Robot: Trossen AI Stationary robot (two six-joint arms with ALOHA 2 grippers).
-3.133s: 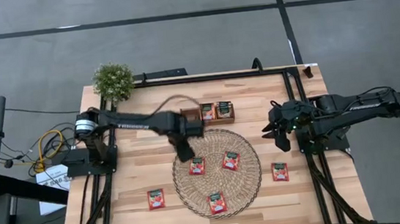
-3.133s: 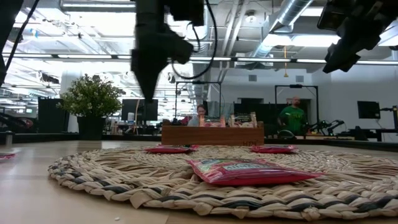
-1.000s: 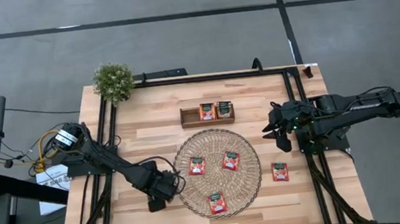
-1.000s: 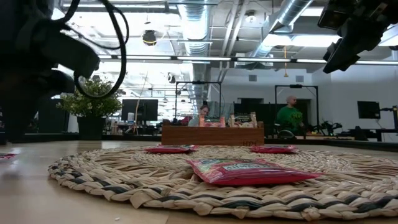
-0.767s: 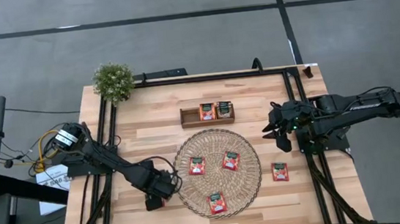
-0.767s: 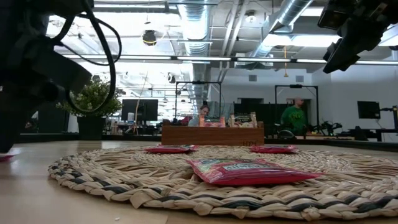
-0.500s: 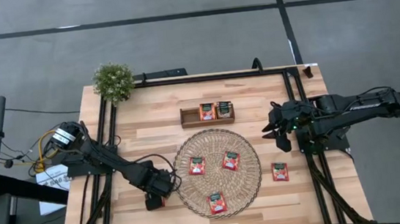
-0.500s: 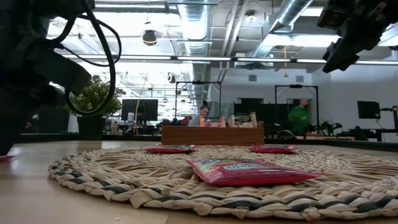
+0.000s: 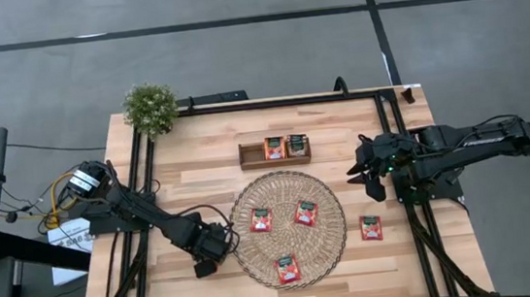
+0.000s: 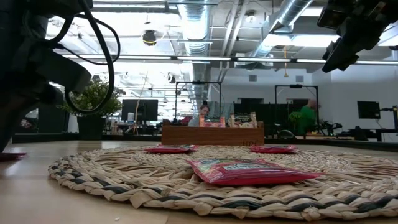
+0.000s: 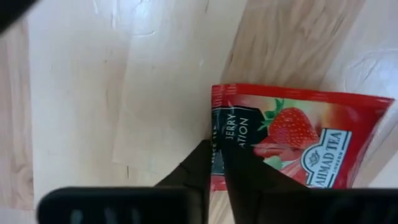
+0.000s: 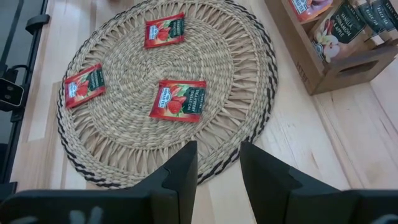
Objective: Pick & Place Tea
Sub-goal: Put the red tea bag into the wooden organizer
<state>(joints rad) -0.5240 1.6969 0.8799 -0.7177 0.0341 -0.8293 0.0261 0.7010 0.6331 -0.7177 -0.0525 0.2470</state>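
"Well, where is the left gripper (image 9: 207, 263)?"

"Down on the light wooden table (image 9: 178, 176), near the front edge and just left of the round woven straw mat (image 9: 284, 191). Its fingers (image 11: 200, 167) are pinched together on one edge of a red square tea sachet with a strawberry print (image 11: 298, 134). That sachet lies flat on the wood, clear of the mat."

"And the other tea?"

"Three more red sachets lie flat on the mat. One sits near the front rim (image 9: 287, 268), and two are side by side past the middle (image 9: 260, 220) (image 9: 305, 213). A fourth red sachet (image 9: 371, 227) lies on the bare wood just right of the mat."

"The right gripper (image 9: 370, 179)?"

"Raised above the table's right side, beside the mat's right rim and well apart from the left one. Its fingers (image 12: 181, 169) stand apart with nothing between them."

"Farther back?"

"A brown wooden three-compartment tray (image 9: 249, 156) stands just behind the mat. Upright sachets fill its middle (image 9: 275, 148) and right (image 9: 297, 145) compartments. A small green potted plant (image 9: 150, 107) stands at the far left corner."
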